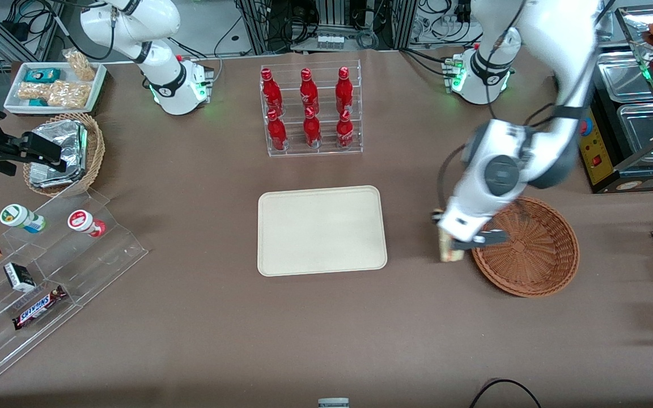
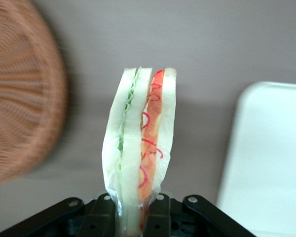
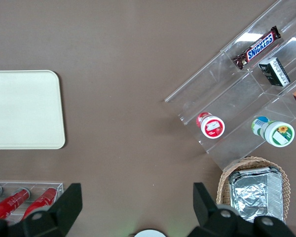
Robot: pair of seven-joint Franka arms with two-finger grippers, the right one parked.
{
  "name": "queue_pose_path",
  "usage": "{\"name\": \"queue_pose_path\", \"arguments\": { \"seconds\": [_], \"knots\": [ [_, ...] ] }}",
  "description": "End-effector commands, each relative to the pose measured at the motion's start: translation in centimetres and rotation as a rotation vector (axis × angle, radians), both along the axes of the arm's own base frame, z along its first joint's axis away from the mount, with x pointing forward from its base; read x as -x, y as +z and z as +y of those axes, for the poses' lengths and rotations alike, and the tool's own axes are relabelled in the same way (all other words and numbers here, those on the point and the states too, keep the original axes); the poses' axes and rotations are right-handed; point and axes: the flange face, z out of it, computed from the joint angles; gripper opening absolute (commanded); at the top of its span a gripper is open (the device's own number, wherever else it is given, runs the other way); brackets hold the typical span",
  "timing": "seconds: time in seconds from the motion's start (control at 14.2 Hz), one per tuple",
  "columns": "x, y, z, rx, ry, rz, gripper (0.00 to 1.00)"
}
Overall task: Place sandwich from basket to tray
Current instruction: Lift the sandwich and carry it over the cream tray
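The pincer [image 2: 134,210] gripped the white triangular sandwich [image 2: 140,143], lifted between reddish-brown wicker basket [image 1: 536,249] and cream rectangular tray [image 1: 322,229]; placing remained.

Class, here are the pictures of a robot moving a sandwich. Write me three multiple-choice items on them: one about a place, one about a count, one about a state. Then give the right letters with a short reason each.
1. Where is the sandwich now?
A. lying in the basket
B. held above the table between the basket and the tray
C. lying on the tray

2. How many red bottles stand in the clear rack?
A. four
B. six
C. eight

3. What is the state of the hand?
A. shut on the sandwich
B. open above the tray
C. shut with nothing in it

Answers
1. B: the front view shows the sandwich just outside the basket's rim, short of the tray.
2. B: two rows of three bottles show in the front view.
3. A: the left wrist view shows the fingers pressing the bread from both sides.
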Motion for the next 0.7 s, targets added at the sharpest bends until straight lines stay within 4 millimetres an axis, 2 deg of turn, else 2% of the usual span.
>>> {"name": "queue_pose_path", "arguments": {
  "seconds": [0.0, 0.07, 0.14, 0.35, 0.56, 0.63],
  "knots": [
    [-0.6, -1.4, -7.6, 0.007, 0.039, -0.023, 0.0],
    [-0.3, -1.5, -11.0, 0.014, 0.067, -0.039, 0.0],
    [0.2, -1.7, -13.4, 0.02, 0.08, -0.049, 0.0],
    [2.1, -2.9, -19.6, 0.039, 0.102, -0.059, 0.0],
    [4.0, -4.2, -24.5, 0.054, 0.098, -0.067, 0.0],
    [3.9, -4.3, -25.3, 0.062, 0.095, -0.072, 0.0]
  ]
}}
